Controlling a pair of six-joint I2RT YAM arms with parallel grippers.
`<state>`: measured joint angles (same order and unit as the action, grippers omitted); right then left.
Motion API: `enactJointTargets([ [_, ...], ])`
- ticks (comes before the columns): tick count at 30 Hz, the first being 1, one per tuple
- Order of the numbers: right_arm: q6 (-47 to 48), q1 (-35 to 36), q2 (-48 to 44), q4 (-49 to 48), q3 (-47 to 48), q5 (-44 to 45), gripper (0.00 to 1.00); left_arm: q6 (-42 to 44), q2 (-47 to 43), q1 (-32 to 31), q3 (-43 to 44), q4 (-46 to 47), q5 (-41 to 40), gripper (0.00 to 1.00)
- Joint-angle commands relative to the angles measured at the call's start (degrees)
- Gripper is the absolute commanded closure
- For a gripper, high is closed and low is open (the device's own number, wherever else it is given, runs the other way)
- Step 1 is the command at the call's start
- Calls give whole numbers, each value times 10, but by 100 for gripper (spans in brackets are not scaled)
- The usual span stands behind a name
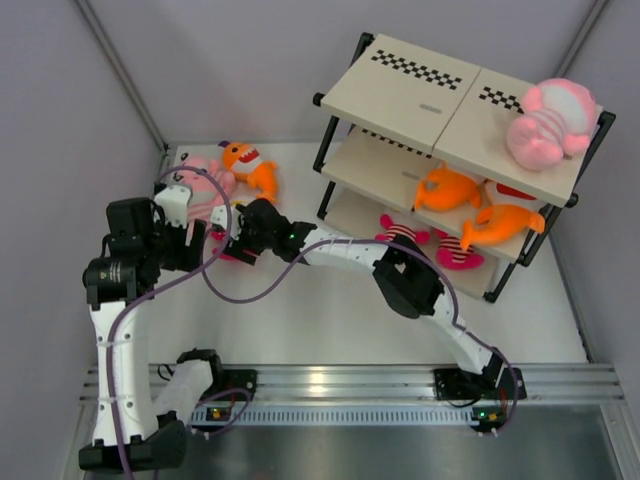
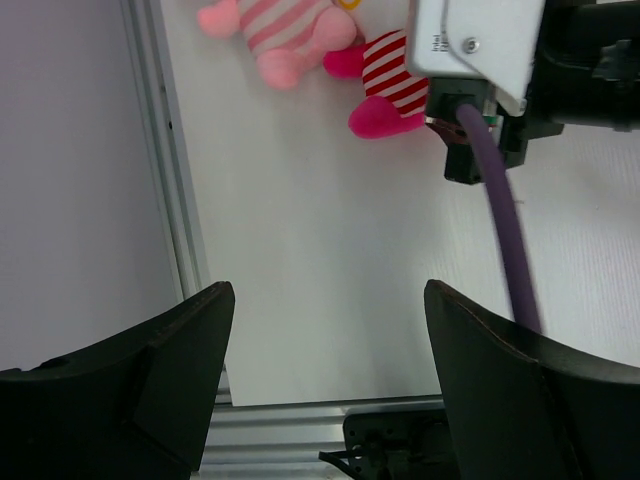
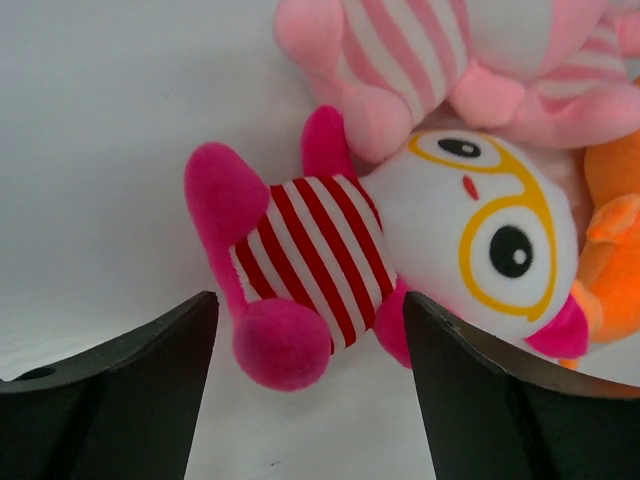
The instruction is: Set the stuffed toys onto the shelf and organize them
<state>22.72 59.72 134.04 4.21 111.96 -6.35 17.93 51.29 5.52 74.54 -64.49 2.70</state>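
Closest to the top camera, the left arm [image 1: 108,340] and the right arm [image 1: 410,285] both reach to the far left of the table [image 1: 330,320]. A big pink striped toy [image 1: 205,180] and an orange fish [image 1: 255,170] lie there. The shelf [image 1: 420,90] stands far right, with other toys [image 1: 550,125] on it.

From the left wrist, the left gripper [image 2: 328,300] has its fingers wide apart over the table and holds nothing. Past it lies a small magenta toy [image 2: 385,85], touching the pink one.

From the right wrist, the right gripper [image 3: 310,310] is spread too. The magenta toy's legs show between its fingers, but nothing is squeezed. I think this toy is light, soft and squashy, and too fuzzy to slip. Its striped tummy looks like the best place to pinch, not a thin little foot.
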Motion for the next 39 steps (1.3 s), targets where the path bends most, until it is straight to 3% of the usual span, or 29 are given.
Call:
enactJointTargets([
  [1,-33,-3,45,-2,52,60,25,2,3,-2,-5,3,31,17],
  [6,-47,-3,76,26,77,115,26,3,5,-2,-2,3,41,17],
  [8,-55,-2,73,26,64,115,32,2,5,-2,-1,3,46,17],
  [10,-60,-1,65,26,49,120,68,1,4,-3,0,2,49,17],
  [11,-70,0,59,24,42,130,93,3,4,-2,0,2,49,17],
  [12,-74,1,51,14,34,151,100,3,5,-2,1,2,51,17],
  [17,-80,18,-93,-52,-128,184,100,3,0,-2,0,3,59,17],
  [21,-66,33,-252,-80,-304,160,100,8,-5,-2,0,2,61,17],
  [25,-43,34,-354,-78,-426,150,100,13,-10,-2,0,2,61,17],
  [30,-24,23,-398,-59,-495,217,100,15,-14,-3,1,2,67,17],
  [39,8,-66,-386,-91,-505,254,100,19,-18,-2,-2,2,67,17],
])
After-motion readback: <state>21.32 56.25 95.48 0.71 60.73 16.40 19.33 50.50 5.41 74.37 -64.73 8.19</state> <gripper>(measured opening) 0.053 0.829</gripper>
